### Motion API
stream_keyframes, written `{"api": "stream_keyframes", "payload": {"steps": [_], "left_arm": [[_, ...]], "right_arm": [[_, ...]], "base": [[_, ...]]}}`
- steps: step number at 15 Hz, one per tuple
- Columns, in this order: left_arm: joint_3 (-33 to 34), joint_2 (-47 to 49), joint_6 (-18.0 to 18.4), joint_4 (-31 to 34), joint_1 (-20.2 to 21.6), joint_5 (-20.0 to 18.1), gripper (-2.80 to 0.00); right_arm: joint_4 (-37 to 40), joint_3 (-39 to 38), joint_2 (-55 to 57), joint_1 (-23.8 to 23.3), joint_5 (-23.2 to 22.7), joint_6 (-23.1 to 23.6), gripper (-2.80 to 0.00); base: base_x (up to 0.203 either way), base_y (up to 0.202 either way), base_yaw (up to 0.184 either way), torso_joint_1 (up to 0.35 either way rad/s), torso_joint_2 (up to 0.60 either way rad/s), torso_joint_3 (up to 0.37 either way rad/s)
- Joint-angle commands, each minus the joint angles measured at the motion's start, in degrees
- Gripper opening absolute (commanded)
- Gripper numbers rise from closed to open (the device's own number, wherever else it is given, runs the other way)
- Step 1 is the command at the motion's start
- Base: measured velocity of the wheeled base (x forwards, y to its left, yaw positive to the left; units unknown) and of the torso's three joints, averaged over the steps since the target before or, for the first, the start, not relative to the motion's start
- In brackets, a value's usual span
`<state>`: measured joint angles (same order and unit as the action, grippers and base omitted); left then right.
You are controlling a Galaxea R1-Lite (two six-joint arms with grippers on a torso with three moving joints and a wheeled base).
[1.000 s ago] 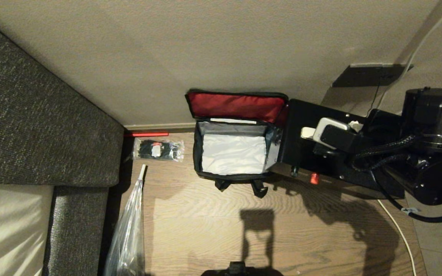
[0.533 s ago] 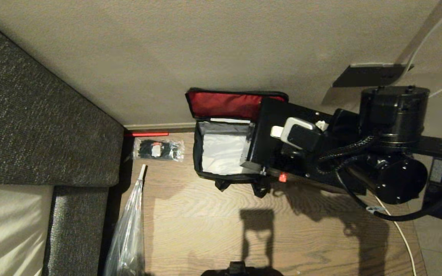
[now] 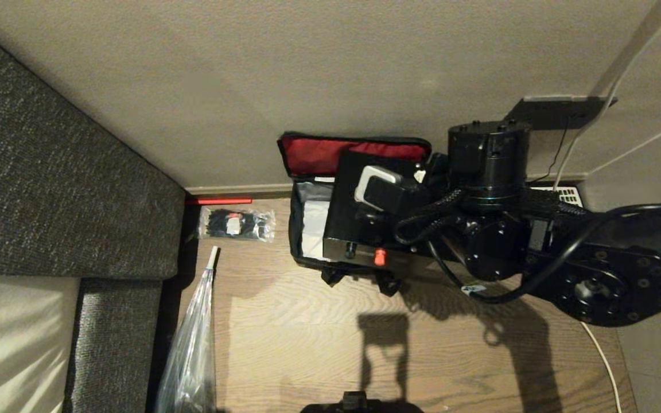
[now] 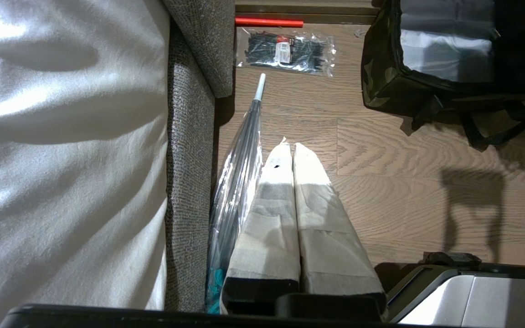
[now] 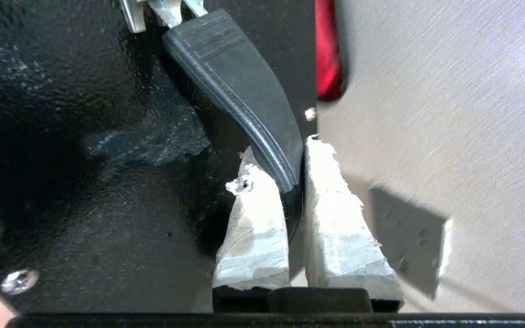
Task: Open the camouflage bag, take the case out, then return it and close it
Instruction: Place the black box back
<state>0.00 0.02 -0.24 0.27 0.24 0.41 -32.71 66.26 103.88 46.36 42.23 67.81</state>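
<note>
Right gripper [image 5: 290,182] clamped on the handle [image 5: 239,86] of the case [image 3: 359,229], hanging over the right part of the open camouflage bag [image 3: 302,252], centre of frame. Long axis parallel with the bag's. Left gripper [image 4: 293,155] closed, empty, parked far left.

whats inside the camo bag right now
Only silvery lining shows in the open camouflage bag. The case, carried by the right gripper, hangs over the opening and hides the rest.

We see wood floor [image 3: 284,338]: open bag [image 3: 307,252] at wall, packet of ties [image 3: 237,225] beside it, red stick [image 3: 218,201] along skirting, wrapped umbrella [image 3: 193,344] by sofa [image 3: 49,172].
</note>
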Motion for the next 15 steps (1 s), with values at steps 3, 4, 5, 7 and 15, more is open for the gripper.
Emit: {"api": "stream_keyframes", "payload": {"steps": [3, 4, 5, 7, 15], "left_arm": [[0.2, -0.1, 0.0, 0.0, 0.0, 0.0, -2.80], [0.2, -0.1, 0.0, 0.0, 0.0, 0.0, -2.80], [0.2, -0.1, 0.0, 0.0, 0.0, 0.0, -2.80], [0.2, -0.1, 0.0, 0.0, 0.0, 0.0, -2.80], [0.2, -0.1, 0.0, 0.0, 0.0, 0.0, -2.80]], "right_arm": [[-4.7, 6.1, 8.5, 0.3, -0.2, 0.6, -2.80], [-4.9, 6.4, 9.6, 0.3, -0.2, 0.3, -2.80], [-5.4, 6.7, 10.4, 0.2, -0.3, 0.2, -2.80], [-6.4, 8.9, 12.1, 0.2, -1.6, 0.4, -2.80], [-5.6, 10.5, 11.8, -0.4, -10.9, 4.5, -2.80]], "base": [[0.000, 0.000, 0.000, 0.000, 0.00, 0.000], [0.000, 0.000, 0.000, 0.000, 0.00, 0.000], [0.000, 0.000, 0.000, 0.000, 0.00, 0.000], [0.000, 0.000, 0.000, 0.000, 0.00, 0.000], [0.000, 0.000, 0.000, 0.000, 0.00, 0.000]]}}
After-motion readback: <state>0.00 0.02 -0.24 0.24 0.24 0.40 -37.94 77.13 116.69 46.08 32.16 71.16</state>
